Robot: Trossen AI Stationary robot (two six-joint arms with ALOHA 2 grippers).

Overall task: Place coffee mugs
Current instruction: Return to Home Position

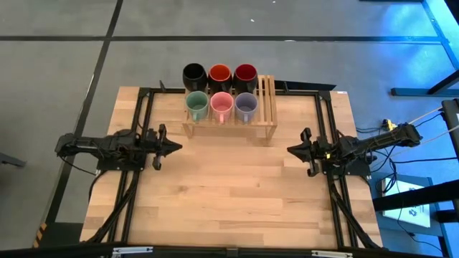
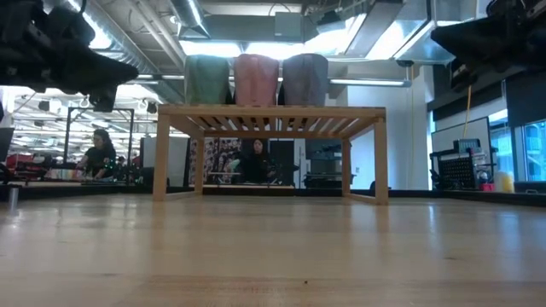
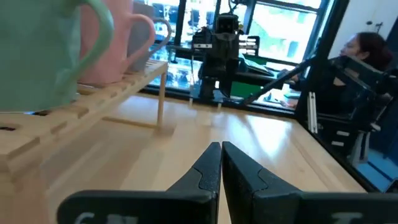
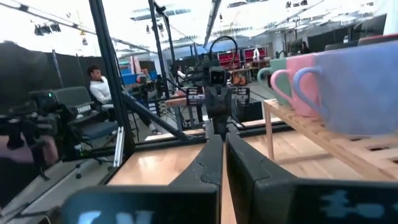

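Six mugs stand in two rows at the slatted wooden rack [image 1: 267, 107] by the table's far edge. Black [image 1: 193, 74], orange-red [image 1: 219, 74] and dark red [image 1: 245, 73] form the far row. Green [image 1: 196, 106], pink [image 1: 221, 106] and lavender-grey [image 1: 246, 106] form the near row and rest on their bases on the rack's top [image 2: 271, 115]. The low view hides the far row. My left gripper [image 1: 178, 148] [image 3: 221, 148] hovers shut left of the rack's near side. My right gripper [image 1: 290, 150] [image 4: 222, 138] hovers shut to its right. Neither touches anything.
Black frame rails [image 1: 136, 129] [image 1: 324, 129] run along the table's left and right sides under the arms. Bare wooden board [image 1: 229, 186] lies between the grippers and toward the near edge. People sit in the room beyond the table [image 2: 256, 162].
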